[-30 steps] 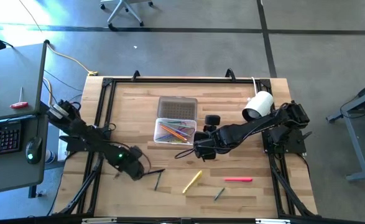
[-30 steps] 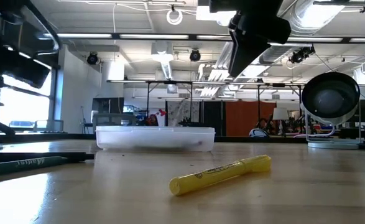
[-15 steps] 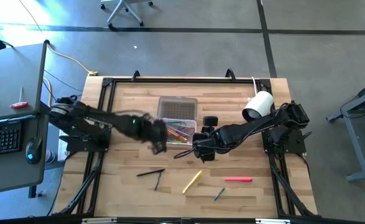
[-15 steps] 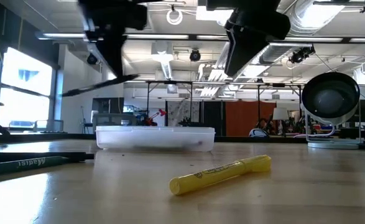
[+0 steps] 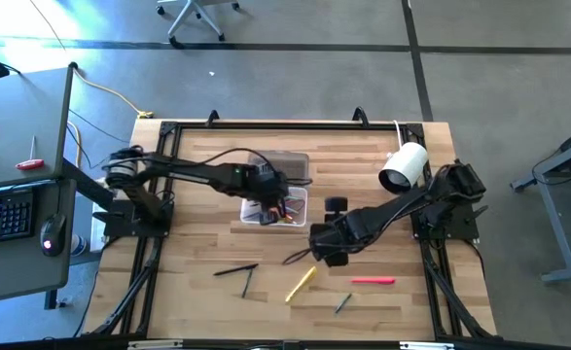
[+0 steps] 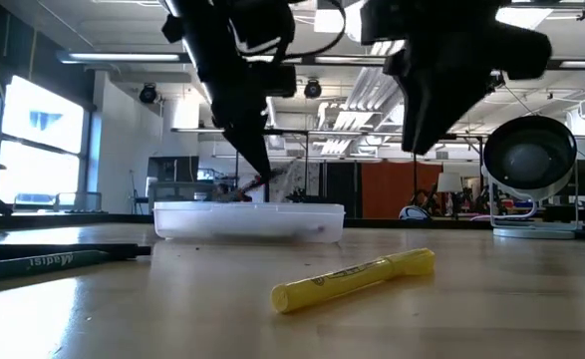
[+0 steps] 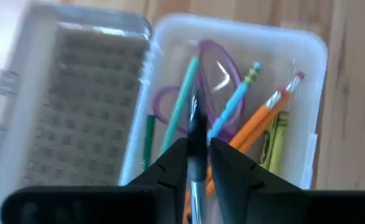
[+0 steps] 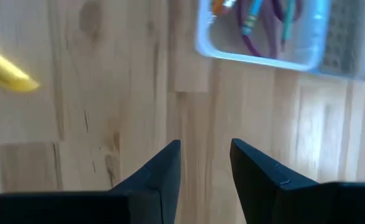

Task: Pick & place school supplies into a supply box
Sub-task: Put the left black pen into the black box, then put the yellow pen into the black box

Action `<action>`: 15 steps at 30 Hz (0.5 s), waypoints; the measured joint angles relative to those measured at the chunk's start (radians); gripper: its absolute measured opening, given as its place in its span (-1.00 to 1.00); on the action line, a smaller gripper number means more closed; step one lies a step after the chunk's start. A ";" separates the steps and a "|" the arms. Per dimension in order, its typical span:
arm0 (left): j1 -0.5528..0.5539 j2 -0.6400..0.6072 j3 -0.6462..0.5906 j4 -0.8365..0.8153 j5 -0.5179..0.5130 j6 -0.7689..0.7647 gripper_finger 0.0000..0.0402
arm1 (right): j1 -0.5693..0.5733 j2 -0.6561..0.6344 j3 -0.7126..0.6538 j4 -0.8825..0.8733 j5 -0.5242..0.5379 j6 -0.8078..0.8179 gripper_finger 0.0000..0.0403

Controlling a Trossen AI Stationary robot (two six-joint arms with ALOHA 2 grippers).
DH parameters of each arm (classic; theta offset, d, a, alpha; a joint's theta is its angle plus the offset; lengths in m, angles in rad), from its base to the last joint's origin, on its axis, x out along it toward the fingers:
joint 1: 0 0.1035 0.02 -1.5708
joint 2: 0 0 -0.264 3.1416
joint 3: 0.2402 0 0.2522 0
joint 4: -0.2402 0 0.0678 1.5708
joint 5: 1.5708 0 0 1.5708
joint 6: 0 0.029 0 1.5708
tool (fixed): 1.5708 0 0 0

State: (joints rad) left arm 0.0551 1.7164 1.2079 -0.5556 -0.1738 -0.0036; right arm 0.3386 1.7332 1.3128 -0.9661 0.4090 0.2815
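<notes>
One dark pen (image 7: 196, 134) is in the opening left gripper (image 7: 198, 163) above the supply box (image 5: 297, 218); dropping it comes next. The right gripper (image 8: 202, 163) hovers spread, empty, nearby.

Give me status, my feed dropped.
Left gripper releasing black pen, over supply box. Right gripper open, empty, above table. Yellow marker still out. Nothing blocking.
</notes>
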 joint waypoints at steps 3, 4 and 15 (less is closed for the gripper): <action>-0.003 0.025 0.000 0.003 0.011 0.002 -0.36 | 0.018 0.000 -0.071 0.115 -0.027 -0.085 -0.41; -0.003 0.027 0.000 0.005 0.022 0.002 -0.32 | 0.022 0.000 -0.097 0.164 -0.055 -0.124 -0.41; -0.003 0.027 0.158 -0.175 0.042 0.000 -0.09 | 0.037 0.000 -0.295 0.797 -0.401 -0.388 -0.41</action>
State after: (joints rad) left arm 0.0521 1.7439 1.3658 -0.7308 -0.1316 -0.0037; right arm 0.3755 1.7332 1.0178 -0.1686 0.0085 -0.1065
